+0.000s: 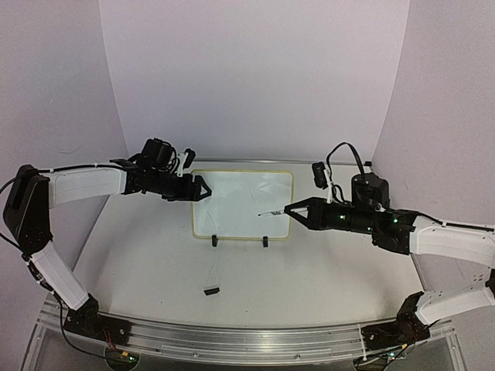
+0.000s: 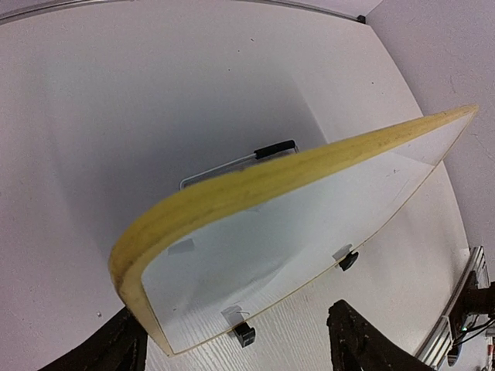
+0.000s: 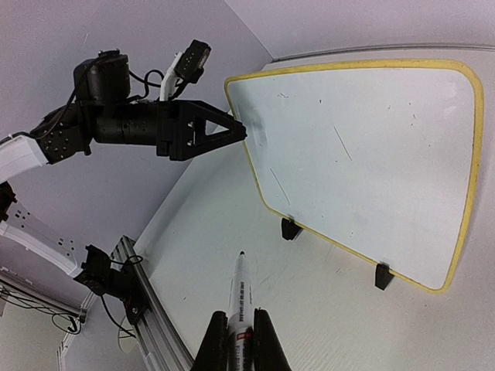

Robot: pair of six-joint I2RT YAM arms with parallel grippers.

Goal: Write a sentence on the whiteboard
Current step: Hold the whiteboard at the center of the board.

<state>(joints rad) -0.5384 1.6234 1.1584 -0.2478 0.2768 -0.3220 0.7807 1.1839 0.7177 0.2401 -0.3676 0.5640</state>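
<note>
My right fingers [image 1: 287, 209] clamp the pen [image 3: 238, 287] toward the board [image 1: 247, 189]; my spread left fingers [image 1: 206, 188] straddle its corner, steadying.

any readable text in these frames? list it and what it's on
Print along the marker barrel, held in the right gripper: too small to read.
On the whiteboard: no words, only a few faint stray strokes.
Nothing else legible in any view.
</note>
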